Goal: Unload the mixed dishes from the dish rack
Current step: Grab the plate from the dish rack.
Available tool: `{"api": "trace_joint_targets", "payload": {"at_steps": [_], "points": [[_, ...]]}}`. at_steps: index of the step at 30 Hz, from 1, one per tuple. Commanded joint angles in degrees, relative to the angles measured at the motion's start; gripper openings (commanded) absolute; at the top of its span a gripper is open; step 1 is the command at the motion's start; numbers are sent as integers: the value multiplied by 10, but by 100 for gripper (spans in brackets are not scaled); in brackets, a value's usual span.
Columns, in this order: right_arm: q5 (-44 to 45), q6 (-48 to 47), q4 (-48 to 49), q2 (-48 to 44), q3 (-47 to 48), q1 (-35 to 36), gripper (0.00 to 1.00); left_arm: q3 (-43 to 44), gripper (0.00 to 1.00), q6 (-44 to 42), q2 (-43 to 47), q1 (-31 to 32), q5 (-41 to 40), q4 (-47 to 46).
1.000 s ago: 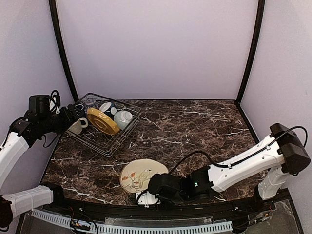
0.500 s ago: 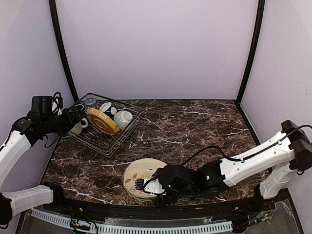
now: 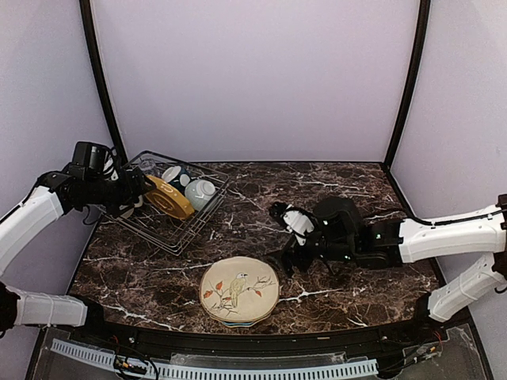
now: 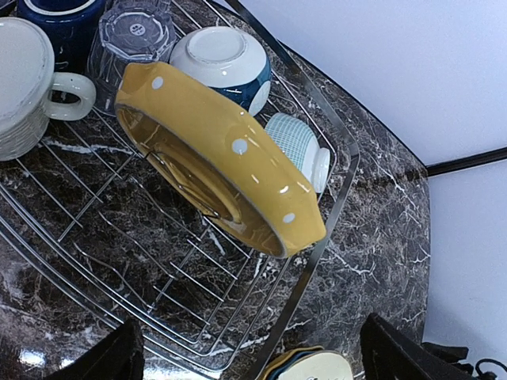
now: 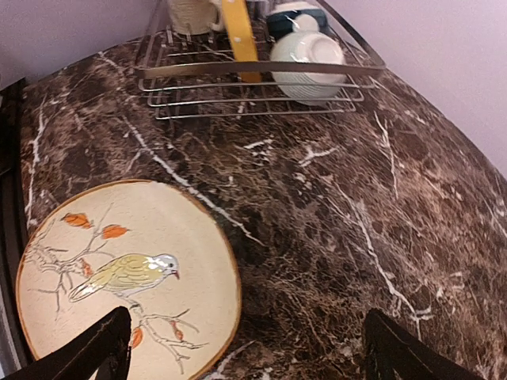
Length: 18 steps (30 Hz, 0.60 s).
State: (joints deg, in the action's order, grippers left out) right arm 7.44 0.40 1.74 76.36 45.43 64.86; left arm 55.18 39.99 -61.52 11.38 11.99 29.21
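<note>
- Left claw (image 4: 257, 354) spread wide, empty; yellow plate (image 4: 222, 158) tilted in dish rack (image 4: 337, 194) just ahead.
- Right claw (image 5: 249, 348) gaping, empty; bird plate (image 5: 127, 269) flat on counter (image 5: 356, 237), ahead-left.

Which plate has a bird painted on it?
The cream plate, lying flat near the front of the table, outside the rack. The yellow plate has only white dots and stands tilted on edge inside the rack.

Dark brown white-veined marble table (image 3: 333, 198) inside pale lilac walls (image 3: 253, 79), black corner posts (image 3: 406, 87).
</note>
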Motion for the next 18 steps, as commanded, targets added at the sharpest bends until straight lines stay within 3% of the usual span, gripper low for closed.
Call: {"api": "trace_joint_targets", "payload": {"at_steps": [1, 7, 18], "points": [[-34, 144, 5, 40, 42, -79, 99, 44, 94, 67, -33, 25, -65, 59], [-71, 222, -45, 102, 91, -160, 99, 96, 95, 181, -97, 63, -137, 97], [-62, 203, -49, 121, 74, -170, 99, 219, 96, 323, -228, 95, -193, 144]]}}
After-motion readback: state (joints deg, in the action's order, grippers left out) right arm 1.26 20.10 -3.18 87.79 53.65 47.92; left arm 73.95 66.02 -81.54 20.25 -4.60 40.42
